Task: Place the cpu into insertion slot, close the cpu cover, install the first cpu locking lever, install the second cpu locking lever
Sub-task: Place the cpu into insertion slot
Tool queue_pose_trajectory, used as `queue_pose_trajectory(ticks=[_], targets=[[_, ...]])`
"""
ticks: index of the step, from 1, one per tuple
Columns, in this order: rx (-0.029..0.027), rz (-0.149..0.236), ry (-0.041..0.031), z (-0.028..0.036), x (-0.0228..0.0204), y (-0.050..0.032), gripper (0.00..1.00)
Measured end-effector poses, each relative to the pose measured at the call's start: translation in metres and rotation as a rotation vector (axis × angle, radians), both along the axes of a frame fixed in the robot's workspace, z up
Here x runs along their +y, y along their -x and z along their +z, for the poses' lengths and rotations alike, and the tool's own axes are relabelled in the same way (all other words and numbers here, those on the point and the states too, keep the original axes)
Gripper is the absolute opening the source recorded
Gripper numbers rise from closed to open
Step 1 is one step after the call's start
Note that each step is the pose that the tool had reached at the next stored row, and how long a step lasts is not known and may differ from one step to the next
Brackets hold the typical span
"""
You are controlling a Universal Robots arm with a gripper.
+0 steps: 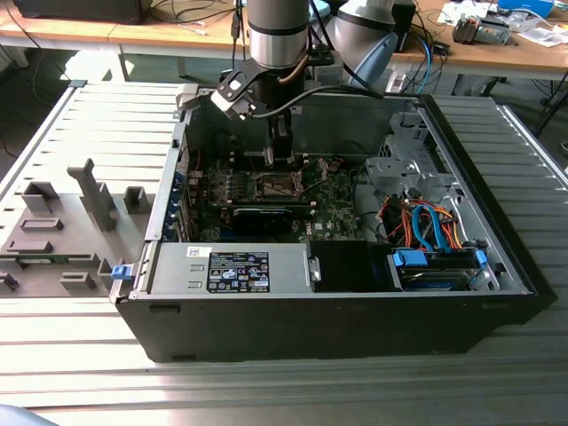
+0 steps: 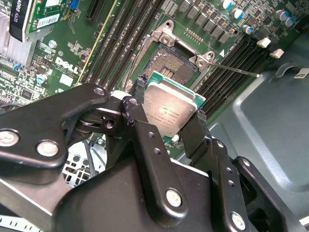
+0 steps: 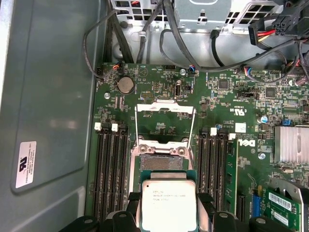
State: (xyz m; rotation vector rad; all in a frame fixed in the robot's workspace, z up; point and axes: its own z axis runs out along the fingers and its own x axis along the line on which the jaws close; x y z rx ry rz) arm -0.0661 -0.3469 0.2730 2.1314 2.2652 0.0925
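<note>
My gripper (image 2: 169, 108) is shut on the cpu (image 2: 170, 110), a thin square chip with a silver top, gripped by two opposite edges. In the first wrist view the cpu (image 3: 169, 205) hangs between the black fingers (image 3: 206, 203), just over the near part of the insertion slot (image 3: 161, 162). It hangs apart from the slot, not seated. The insertion slot (image 2: 170, 62) lies bare with its brownish contact field showing. The cpu cover (image 3: 164, 107) is swung open past the slot's far side. A thin locking lever (image 2: 236, 69) sticks out sideways. In the exterior view the gripper (image 1: 280, 155) reaches down into the open computer case (image 1: 497, 306).
Long memory slots (image 3: 111, 169) run along both sides of the socket. A silver heatsink (image 3: 292, 145) and an expansion card (image 3: 285, 200) sit to one side. Cables (image 3: 145, 29) loop beyond the board. Grey fixtures (image 1: 53, 231) stand on the table at the exterior view's left.
</note>
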Motion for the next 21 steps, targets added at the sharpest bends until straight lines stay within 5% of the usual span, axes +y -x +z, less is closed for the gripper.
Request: queue_pose_trajectory(ticks=[21], targets=[[0.0000, 0.000, 0.0000, -0.0063, 0.0000, 0.0000, 0.54]])
